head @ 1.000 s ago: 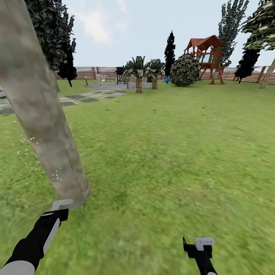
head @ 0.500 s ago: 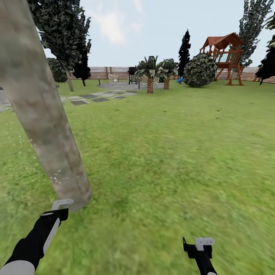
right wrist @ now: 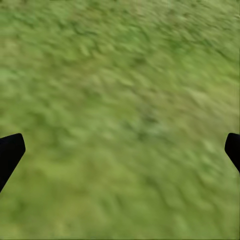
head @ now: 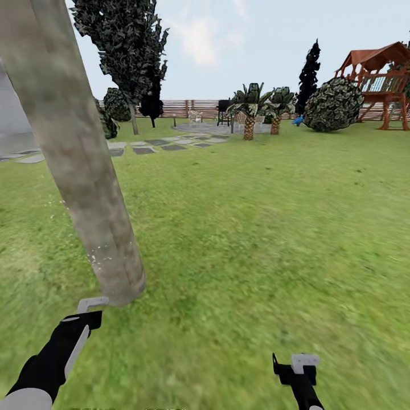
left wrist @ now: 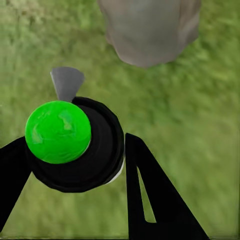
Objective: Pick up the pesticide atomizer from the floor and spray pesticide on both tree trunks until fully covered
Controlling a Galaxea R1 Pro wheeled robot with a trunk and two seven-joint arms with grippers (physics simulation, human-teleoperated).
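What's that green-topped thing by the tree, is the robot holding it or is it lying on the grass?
Held. In the left wrist view the atomizer, green cap up, sits between the left gripper's black fingers, above the lawn near the tree trunk.

View has swung left; tree trunk (head: 85,165) apparently nearer centre.

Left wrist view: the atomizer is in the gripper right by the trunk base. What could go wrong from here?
1. The atomizer sits between the left gripper's fingers with its grey nozzle toward the base of the tree trunk; spray may cover only the base, leaving the higher trunk bare.
2. The trunk stands close before the left arm, so a forward move could bump it.
3. The right gripper hangs open over grass, unable to steady anything.
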